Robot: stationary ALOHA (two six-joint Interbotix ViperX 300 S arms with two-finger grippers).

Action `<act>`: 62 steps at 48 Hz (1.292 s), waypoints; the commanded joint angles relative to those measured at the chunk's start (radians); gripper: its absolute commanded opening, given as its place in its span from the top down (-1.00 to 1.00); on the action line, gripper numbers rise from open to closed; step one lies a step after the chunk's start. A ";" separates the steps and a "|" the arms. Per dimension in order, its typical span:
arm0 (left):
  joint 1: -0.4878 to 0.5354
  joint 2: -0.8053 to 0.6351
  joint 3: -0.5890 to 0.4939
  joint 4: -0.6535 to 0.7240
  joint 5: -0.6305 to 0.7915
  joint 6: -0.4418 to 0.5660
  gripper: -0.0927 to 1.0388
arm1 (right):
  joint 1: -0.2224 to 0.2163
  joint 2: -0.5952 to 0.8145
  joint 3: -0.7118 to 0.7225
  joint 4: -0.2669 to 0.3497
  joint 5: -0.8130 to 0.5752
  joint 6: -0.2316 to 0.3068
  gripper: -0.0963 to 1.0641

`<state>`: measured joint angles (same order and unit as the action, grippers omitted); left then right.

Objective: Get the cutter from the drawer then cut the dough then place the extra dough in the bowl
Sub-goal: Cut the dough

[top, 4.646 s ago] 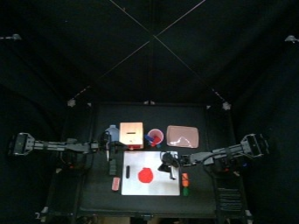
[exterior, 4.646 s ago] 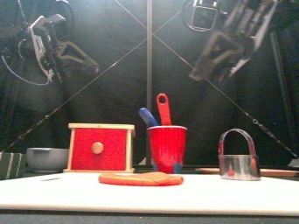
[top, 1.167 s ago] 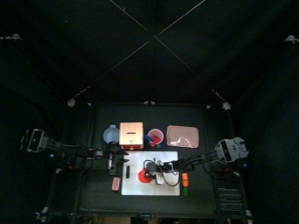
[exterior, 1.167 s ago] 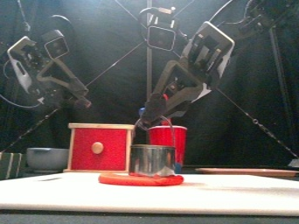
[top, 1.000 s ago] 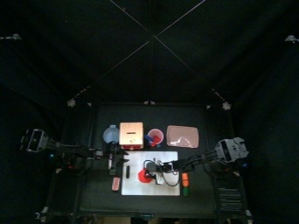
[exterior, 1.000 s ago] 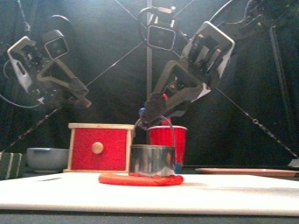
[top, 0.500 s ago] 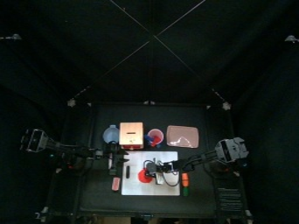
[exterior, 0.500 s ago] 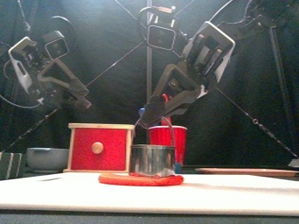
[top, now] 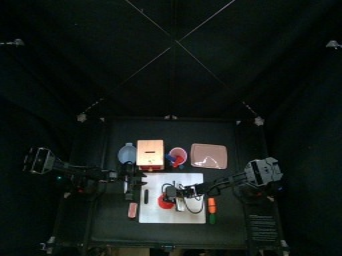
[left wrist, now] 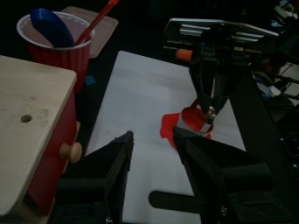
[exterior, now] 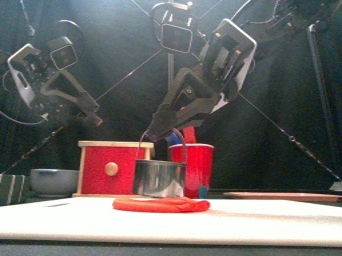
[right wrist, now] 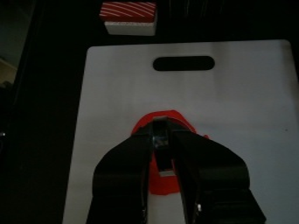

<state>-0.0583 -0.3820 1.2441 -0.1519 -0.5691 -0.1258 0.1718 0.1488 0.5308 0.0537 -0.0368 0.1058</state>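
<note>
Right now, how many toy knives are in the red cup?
2. A blue knife and a red knife both stand in the red cup, next to the wooden box. I see no more, though the cup could hide one.

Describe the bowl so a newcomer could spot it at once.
Start at the white cutting board on the table; behind it stands the wooden box with its red front. The bowl sits just left of that box: low, round and blue-grey, unlike the tall red cup on the box's right.
</note>
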 commanded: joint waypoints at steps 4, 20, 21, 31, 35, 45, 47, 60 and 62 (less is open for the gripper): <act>0.000 -0.008 -0.011 0.000 -0.003 0.002 -0.58 | -0.002 -0.021 -0.028 0.021 0.015 0.002 -0.14; 0.002 -0.008 -0.011 0.000 -0.003 0.002 -0.58 | -0.005 -0.006 -0.032 0.040 0.015 0.000 -0.42; 0.003 -0.006 -0.011 0.000 -0.003 0.002 -0.58 | -0.003 -0.005 -0.032 0.040 0.015 0.000 -0.45; 0.002 -0.008 -0.012 0.000 -0.003 0.003 -0.58 | -0.005 -0.021 -0.044 0.020 0.015 -0.003 -0.61; -0.002 -0.006 -0.014 0.002 -0.003 0.006 -0.59 | -0.005 -0.048 -0.031 0.011 0.015 -0.003 -0.61; -0.032 -0.006 -0.031 0.049 -0.014 0.003 -0.72 | -0.009 -0.204 0.130 0.002 -0.032 0.000 -0.61; -0.043 -0.002 -0.040 0.049 -0.026 0.005 -0.75 | -0.011 -0.222 0.173 0.018 -0.091 0.000 -0.61; -0.132 0.175 -0.032 0.023 -0.342 0.078 -0.79 | 0.021 -0.189 0.371 0.147 -0.574 -0.008 -0.61; -0.164 0.235 -0.038 -0.014 -0.402 0.081 -0.79 | 0.035 -0.160 0.365 0.163 -0.583 -0.012 -0.61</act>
<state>-0.1856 -0.2163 1.2226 -0.1258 -0.8790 -0.0476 0.1856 -0.0215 0.9066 0.1979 -0.5752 0.0966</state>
